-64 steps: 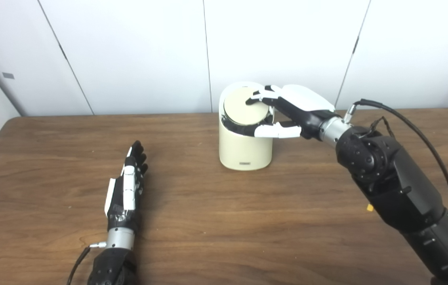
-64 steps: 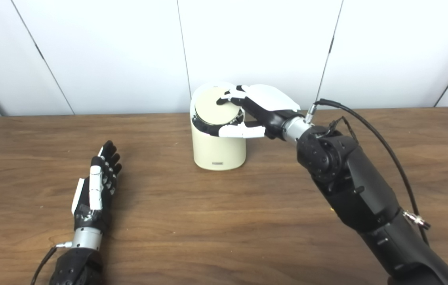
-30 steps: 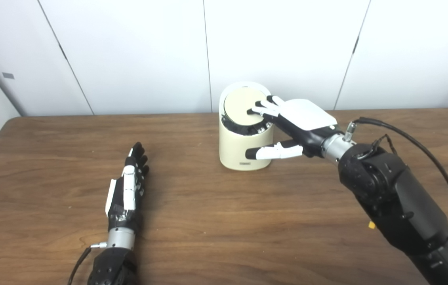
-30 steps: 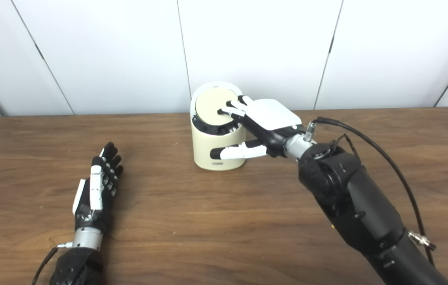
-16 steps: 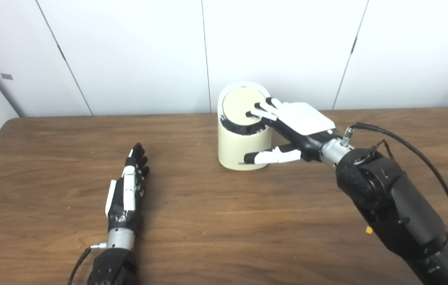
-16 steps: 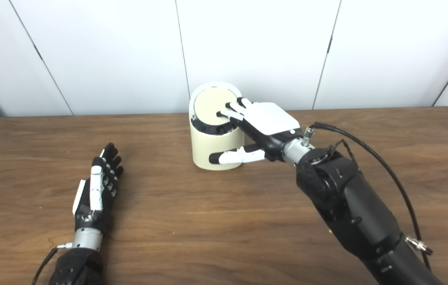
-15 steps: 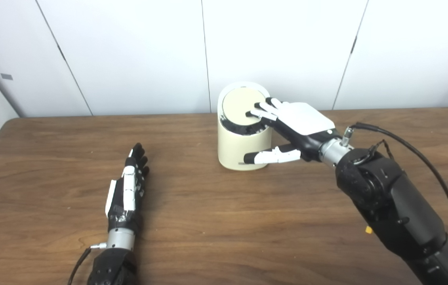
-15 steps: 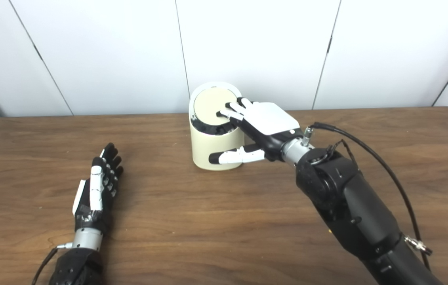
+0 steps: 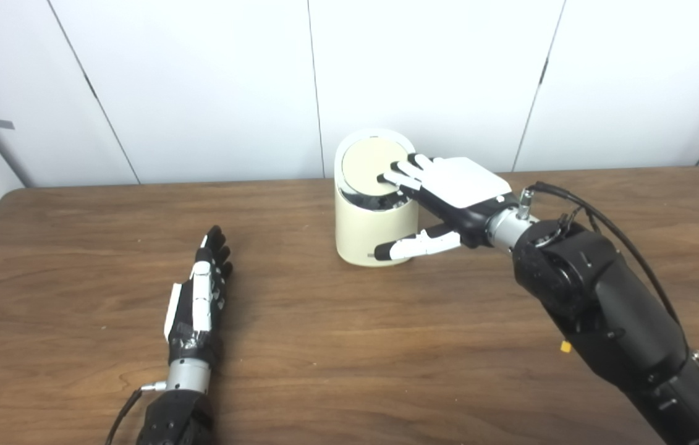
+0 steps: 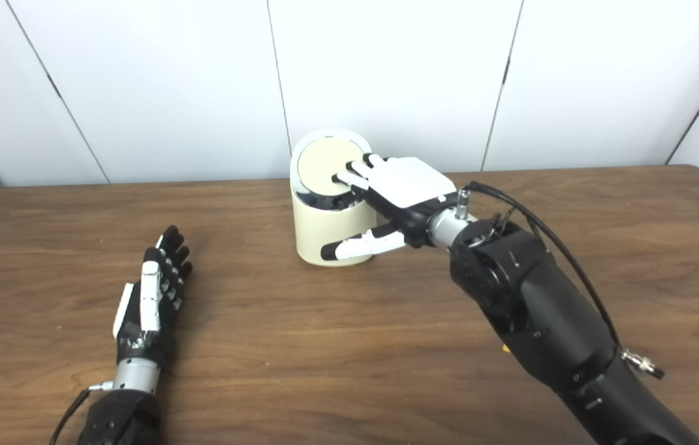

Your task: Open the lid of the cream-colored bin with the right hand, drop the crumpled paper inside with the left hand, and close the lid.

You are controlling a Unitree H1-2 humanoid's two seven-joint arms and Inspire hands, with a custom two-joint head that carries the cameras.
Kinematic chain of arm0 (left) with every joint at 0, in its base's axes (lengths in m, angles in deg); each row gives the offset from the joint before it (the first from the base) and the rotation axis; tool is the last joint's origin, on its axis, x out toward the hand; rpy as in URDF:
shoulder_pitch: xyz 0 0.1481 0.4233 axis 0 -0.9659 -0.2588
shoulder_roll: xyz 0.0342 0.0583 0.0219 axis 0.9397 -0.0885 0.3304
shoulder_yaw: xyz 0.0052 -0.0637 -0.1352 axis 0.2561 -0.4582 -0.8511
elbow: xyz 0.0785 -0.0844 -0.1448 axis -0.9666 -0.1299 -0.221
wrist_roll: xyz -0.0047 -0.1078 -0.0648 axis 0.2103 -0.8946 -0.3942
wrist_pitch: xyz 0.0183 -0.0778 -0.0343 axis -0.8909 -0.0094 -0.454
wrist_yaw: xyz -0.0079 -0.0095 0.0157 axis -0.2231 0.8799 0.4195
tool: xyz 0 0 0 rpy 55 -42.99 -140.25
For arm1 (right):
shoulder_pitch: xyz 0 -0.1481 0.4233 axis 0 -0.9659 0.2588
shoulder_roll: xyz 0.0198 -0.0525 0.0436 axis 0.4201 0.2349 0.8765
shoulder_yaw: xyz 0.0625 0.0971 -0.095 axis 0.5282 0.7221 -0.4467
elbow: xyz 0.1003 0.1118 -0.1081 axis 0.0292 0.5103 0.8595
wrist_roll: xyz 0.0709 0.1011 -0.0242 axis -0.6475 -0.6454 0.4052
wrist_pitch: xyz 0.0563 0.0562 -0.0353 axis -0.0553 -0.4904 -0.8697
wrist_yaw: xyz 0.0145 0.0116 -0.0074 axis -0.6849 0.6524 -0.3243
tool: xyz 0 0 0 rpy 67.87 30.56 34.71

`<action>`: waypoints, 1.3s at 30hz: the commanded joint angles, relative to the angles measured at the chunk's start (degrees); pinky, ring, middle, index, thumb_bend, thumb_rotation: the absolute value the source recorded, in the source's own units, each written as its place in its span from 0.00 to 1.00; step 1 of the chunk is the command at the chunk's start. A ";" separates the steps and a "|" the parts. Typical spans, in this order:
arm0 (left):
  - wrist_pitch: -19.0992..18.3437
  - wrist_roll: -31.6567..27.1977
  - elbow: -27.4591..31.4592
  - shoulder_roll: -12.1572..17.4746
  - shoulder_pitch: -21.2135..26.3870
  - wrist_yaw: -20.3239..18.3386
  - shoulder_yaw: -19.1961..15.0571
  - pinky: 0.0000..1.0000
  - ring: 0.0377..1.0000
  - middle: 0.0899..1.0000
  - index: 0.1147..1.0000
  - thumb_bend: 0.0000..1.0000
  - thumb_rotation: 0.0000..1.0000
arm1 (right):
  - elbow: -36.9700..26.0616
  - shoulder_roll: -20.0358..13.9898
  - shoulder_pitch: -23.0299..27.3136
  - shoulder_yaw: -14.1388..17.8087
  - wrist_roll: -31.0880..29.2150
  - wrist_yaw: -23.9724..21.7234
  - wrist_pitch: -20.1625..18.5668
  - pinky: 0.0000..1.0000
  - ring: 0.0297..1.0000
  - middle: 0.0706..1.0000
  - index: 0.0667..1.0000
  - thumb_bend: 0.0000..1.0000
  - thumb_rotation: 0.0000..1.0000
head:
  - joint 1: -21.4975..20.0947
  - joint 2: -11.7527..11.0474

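your right hand (image 9: 442,201), fingers spread, has pressed the bin (image 9: 374,232) lid (image 9: 371,165) nearly flat, seemingly closed; left hand (image 9: 198,296) lies open, empty.

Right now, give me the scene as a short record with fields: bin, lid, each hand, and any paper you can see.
bin: cream-colored bin, upright on the wooden table
lid: round lid, seemingly closed, dark shiny rim along its front edge
right hand: right hand open, fingertips on the lid's right edge, thumb in front of the bin's wall
left hand: left hand open, thumb side up, holding nothing
paper: none visible
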 commanded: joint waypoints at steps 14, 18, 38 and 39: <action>0.61 -0.33 0.71 -0.36 -0.71 -0.33 0.48 1.00 1.00 1.00 1.00 0.47 1.00 | -0.31 0.84 -2.24 3.96 -0.63 -1.44 -2.00 1.00 1.00 1.00 0.96 0.71 1.00 | 0.14 0.13; 0.87 -0.28 0.37 -0.22 -0.68 -0.46 0.61 1.00 1.00 1.00 1.00 0.47 1.00 | -1.34 2.40 -2.41 6.37 -2.09 2.57 -0.56 1.00 1.00 1.00 0.98 0.69 1.00 | 0.14 0.13; 0.94 -0.56 -0.09 0.22 -0.47 -0.53 0.36 1.00 1.00 1.00 1.00 0.46 1.00 | -0.65 5.06 -4.57 16.82 -12.51 18.43 3.96 0.99 1.00 1.00 1.00 0.58 1.00 | 0.38 -0.22; 0.87 -0.65 -0.06 0.22 -0.47 -0.51 0.31 1.00 1.00 1.00 1.00 0.47 1.00 | -0.62 4.78 -4.86 16.93 -12.46 18.95 4.03 0.97 1.00 1.00 1.00 0.57 1.00 | 0.38 -0.22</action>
